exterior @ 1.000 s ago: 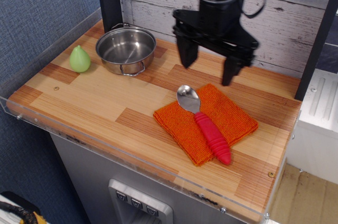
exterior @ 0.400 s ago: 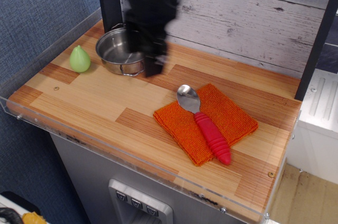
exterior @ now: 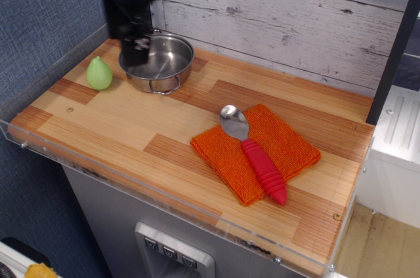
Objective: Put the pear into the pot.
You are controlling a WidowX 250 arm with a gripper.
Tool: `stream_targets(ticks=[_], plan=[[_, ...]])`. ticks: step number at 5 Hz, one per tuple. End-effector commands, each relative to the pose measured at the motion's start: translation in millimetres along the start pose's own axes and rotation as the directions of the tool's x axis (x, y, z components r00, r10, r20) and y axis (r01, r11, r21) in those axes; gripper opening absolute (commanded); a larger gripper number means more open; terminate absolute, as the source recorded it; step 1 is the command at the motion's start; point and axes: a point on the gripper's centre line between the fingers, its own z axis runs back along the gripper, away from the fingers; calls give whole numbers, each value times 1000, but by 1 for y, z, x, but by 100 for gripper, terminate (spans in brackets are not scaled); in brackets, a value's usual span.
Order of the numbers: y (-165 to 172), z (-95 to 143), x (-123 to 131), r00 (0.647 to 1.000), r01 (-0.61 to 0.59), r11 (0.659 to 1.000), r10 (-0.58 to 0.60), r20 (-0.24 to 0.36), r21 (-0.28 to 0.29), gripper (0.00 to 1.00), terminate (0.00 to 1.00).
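Pear point(exterior: 99, 73) sits on the counter point(exterior: 131, 127) left of the pot point(exterior: 157, 61); fingers point(exterior: 136, 52) hang blurred, state unreadable, so you risk clipping the rim.

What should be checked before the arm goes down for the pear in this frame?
1. Pear free on the counter, left of the pot: ok.
2. Pot upright and empty: ok.
3. Gripper over the pear: not ok, it hangs at the pot's left rim.
4. Fingers open: cannot tell, blurred.
5. Gripper empty: ok.
6. Spoon and orange cloth away from the pear: ok.
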Motion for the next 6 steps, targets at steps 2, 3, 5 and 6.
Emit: stream_targets(ticks=[2, 3, 5, 6], plan=[[66, -19, -20, 999, -30, 997, 32, -28, 72, 100, 0], [77, -29, -27, 1000, -17, 998, 18, -21, 65, 100, 0], [82, -53, -28, 999, -39, 999, 39, -26, 18, 100, 0], [80, -62, -24, 999, -27, 1000, 26, -37, -10, 100, 0]])
